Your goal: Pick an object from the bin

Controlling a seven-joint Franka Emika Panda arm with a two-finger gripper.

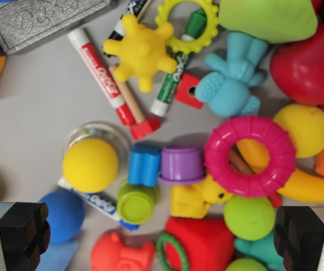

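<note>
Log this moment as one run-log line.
phase: hovering over bin | claw: open, empty | below: green plastic cup, yellow rubber duck | grasp: none

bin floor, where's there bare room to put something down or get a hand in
The biggest bare patch of bin floor lies left of the red marker, below the grey tin and above the yellow ball. A thin strip continues down the left edge. Everywhere right of the marker is crowded, with the pink ring and other toys touching or overlapping.

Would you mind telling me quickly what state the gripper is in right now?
Gripper: open, fingers spread wide above the toys, holding nothing.
</note>
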